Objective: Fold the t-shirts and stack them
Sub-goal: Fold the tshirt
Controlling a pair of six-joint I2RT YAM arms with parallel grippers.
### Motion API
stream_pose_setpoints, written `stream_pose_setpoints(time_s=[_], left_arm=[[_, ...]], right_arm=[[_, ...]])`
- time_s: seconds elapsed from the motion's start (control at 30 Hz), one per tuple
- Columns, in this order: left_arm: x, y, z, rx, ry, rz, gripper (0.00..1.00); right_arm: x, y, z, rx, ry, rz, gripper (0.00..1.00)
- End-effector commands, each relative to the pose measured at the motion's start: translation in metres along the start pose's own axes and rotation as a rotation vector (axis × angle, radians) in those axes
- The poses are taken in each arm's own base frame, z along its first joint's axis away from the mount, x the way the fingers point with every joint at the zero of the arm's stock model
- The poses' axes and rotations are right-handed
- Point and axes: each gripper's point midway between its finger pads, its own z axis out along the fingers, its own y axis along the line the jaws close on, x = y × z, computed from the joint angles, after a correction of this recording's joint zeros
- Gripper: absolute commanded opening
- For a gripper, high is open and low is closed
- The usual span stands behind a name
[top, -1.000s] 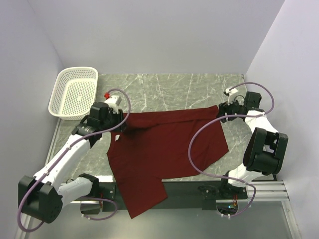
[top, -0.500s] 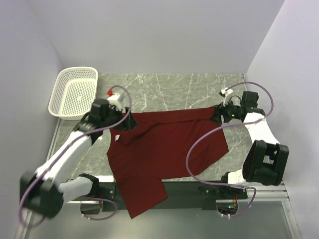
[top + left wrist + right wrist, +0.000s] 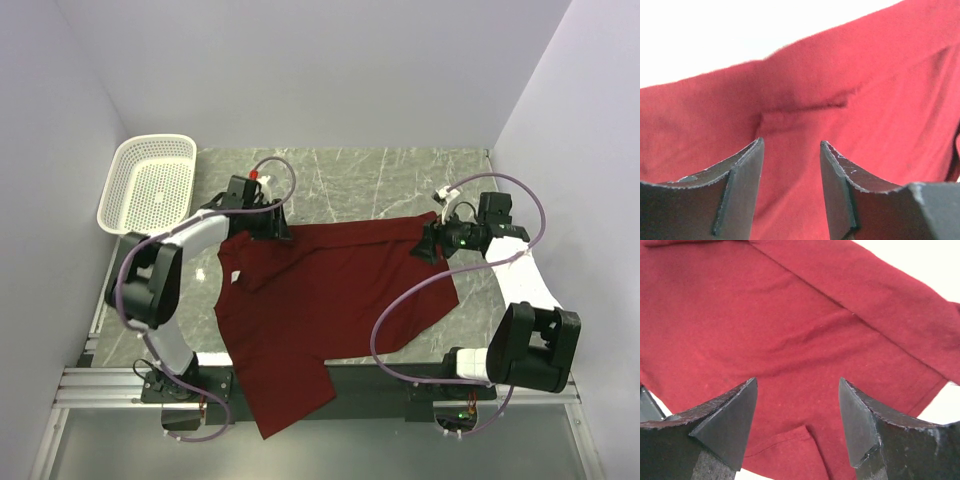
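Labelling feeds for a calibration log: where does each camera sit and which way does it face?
Top external: high behind the robot, looking down on table, basket, t-shirt; left arm, right arm show.
Left wrist: on left arm, looking past open jaws at t-shirt.
Right wrist: likewise on right arm, jaws open.
Shared: the t-shirt, in all three.

Lab test cell: plain white walls (image 3: 300, 70), marble-pattern table (image 3: 380, 180), aluminium rail (image 3: 110, 382).

Plain dark red t-shirt (image 3: 330, 300), spread mostly flat on the counter (image 3: 350, 180). Folded over along the far edge into a narrow band (crease plain in both wrist views). Draped off the counter's near edge at the lower left corner.
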Motion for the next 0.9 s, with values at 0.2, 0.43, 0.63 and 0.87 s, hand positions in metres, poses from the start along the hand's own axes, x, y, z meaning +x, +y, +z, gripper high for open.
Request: stream_pose_setpoints(time_s=[0.2, 0.43, 0.63, 0.87], left_arm=[[-0.020, -0.002, 0.027, -0.025, -0.006, 0.032, 0.52], [-0.014, 0.009, 0.037, -0.090, 0.020, 0.042, 0.45], [-0.009, 0.015, 0.043, -0.142, 0.042, 0.057, 0.43], [-0.001, 0.015, 0.043, -0.161, 0.059, 0.073, 0.40]], right_arm=[[0.003, 0.005, 0.002, -0.059, -0.015, 0.036, 0.73], [0.003, 0.005, 0.001, -0.067, -0.020, 0.046, 0.73], [0.004, 0.004, -0.001, -0.069, -0.023, 0.051, 0.73], [0.005, 0.003, -0.002, -0.072, -0.025, 0.057, 0.73]])
